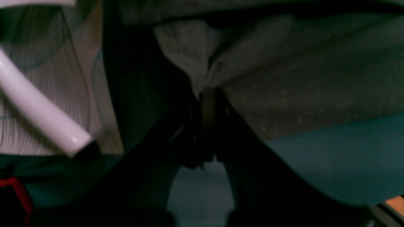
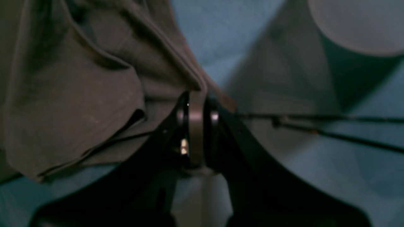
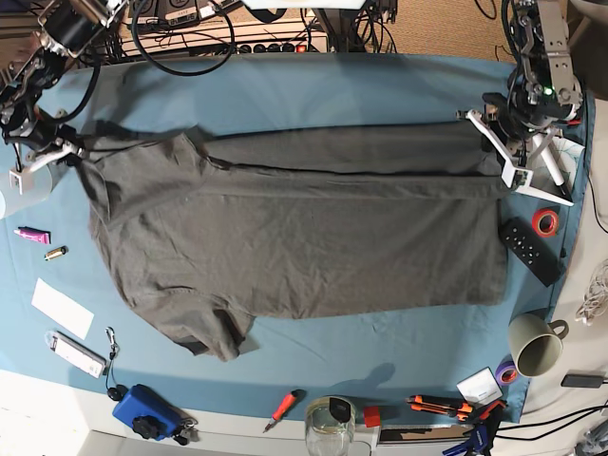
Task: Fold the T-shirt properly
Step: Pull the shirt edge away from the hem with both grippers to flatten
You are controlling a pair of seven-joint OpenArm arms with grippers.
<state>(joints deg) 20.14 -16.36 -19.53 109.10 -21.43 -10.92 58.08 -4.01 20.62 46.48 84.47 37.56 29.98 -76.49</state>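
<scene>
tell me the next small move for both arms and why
Probably carry both pinched edges toward the near hem, laying the far strip further over the body. The left gripper and right gripper are shut on the T-shirt, whose far edge is only partly folded over on the blue cloth.

The T-shirt is large, plain, dark grey-brown and short-sleeved. It lies spread flat across the middle of the tabletop, reaching nearly from one side edge to the other. Its far long edge is folded over toward the middle. One sleeve lies crumpled near the front edge.
</scene>
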